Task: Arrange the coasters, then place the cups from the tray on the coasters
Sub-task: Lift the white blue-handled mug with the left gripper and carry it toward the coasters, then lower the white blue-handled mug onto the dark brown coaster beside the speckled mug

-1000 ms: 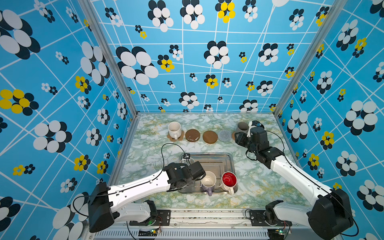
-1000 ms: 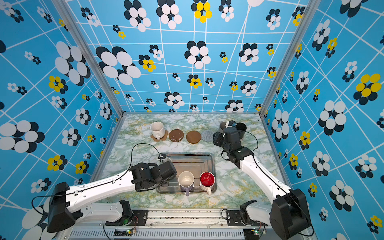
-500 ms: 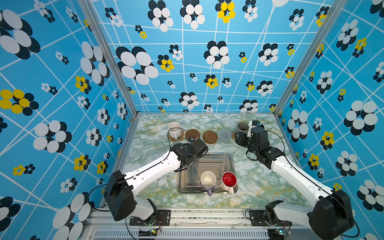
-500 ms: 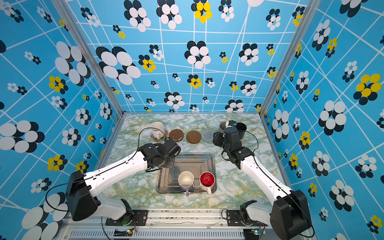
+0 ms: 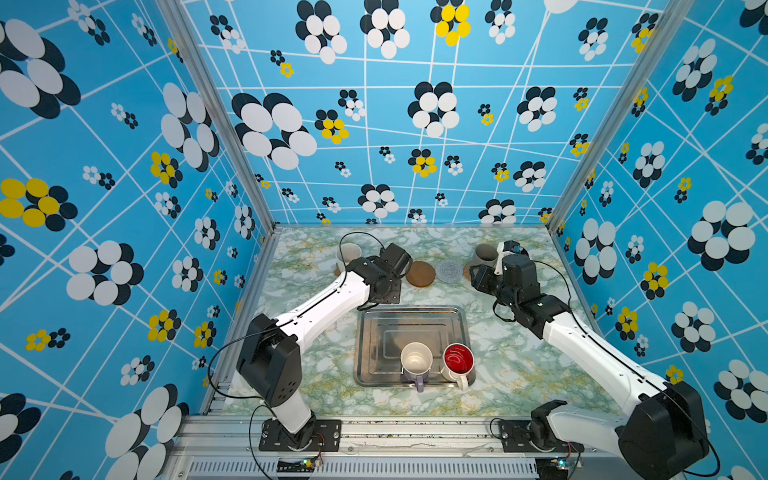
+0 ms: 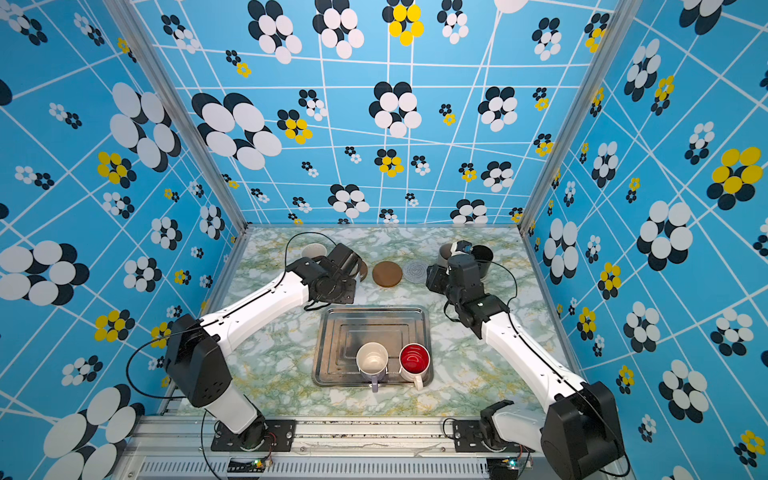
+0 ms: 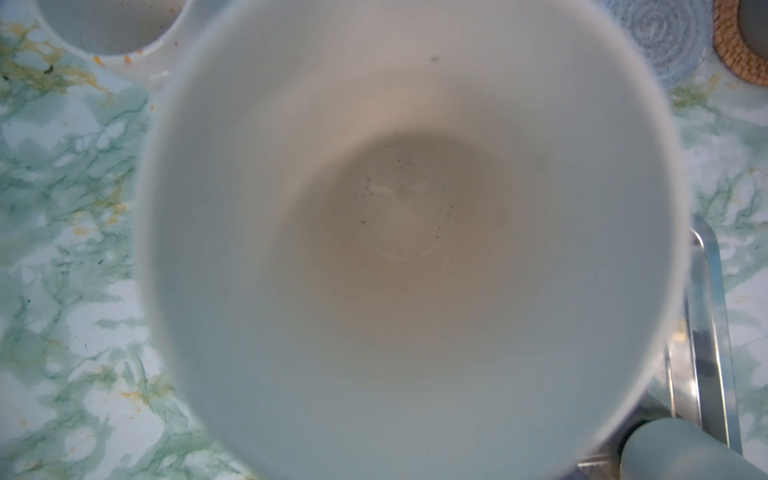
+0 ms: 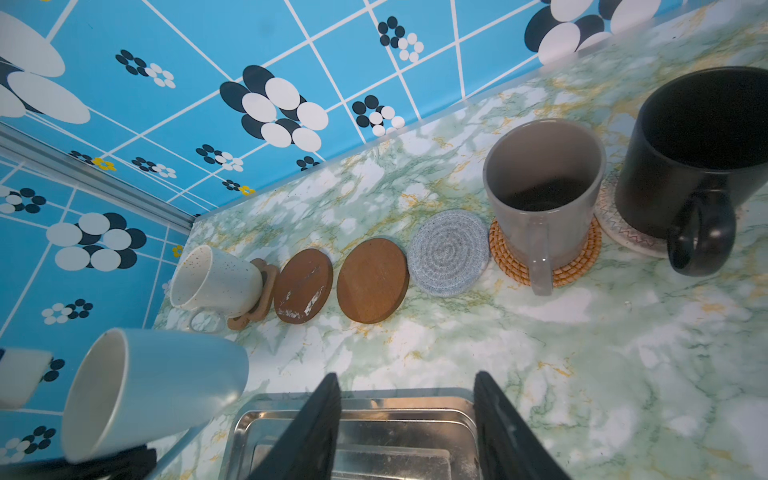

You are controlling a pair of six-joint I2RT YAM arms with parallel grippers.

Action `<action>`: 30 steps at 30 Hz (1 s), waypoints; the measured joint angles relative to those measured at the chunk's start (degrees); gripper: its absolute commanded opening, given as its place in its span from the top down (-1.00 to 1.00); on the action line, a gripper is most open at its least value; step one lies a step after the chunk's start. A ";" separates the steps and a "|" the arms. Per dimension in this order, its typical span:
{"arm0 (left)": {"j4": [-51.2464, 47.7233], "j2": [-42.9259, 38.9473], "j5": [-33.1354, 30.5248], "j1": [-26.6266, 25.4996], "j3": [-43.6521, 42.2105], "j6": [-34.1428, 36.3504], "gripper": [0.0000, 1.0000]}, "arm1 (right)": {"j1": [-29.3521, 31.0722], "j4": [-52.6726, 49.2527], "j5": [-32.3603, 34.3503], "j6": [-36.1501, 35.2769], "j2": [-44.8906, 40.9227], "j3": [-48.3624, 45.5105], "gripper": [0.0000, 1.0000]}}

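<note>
My left gripper (image 5: 391, 266) is shut on the light blue cup (image 8: 153, 386), whose pale inside fills the left wrist view (image 7: 411, 232). It hangs over the scuffed brown round coaster (image 8: 303, 284), hiding it in both top views. Along the back stand a cream cup (image 8: 214, 280) on the paw coaster (image 8: 266, 291), a bare brown disc (image 8: 372, 280), a bare grey woven coaster (image 8: 449, 251) and a grey cup (image 8: 544, 183) on rattan (image 8: 579, 266). The tray (image 5: 374, 332) holds a lilac cup (image 5: 415, 361) and a red-inside cup (image 5: 457, 359). My right gripper (image 8: 407, 415) is open and empty.
A black cup (image 8: 706, 158) stands on a white patterned coaster (image 8: 623, 232) at the back right, close behind my right wrist (image 5: 515, 270). Patterned blue walls (image 5: 415, 124) close in the back and both sides of the marbled table (image 5: 519, 374).
My left arm has carried the light blue cup from the tray's left side up and back to the row of coasters. The right arm has not moved.
</note>
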 measured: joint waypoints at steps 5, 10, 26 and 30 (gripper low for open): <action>0.76 4.33 1.31 2.82 4.83 1.81 1.00 | 0.00 0.00 0.00 -0.22 -0.24 0.00 -0.07; 0.81 9.35 2.27 4.33 9.68 2.95 1.00 | 0.00 -0.02 0.00 -0.42 -0.24 0.00 -0.07; 0.81 19.50 4.20 7.74 18.05 4.24 1.00 | 0.00 -0.20 0.00 -1.49 0.50 0.02 -0.07; 0.90 20.26 4.66 8.02 18.08 4.42 1.00 | 0.00 -0.20 0.02 -1.51 0.48 0.04 -0.07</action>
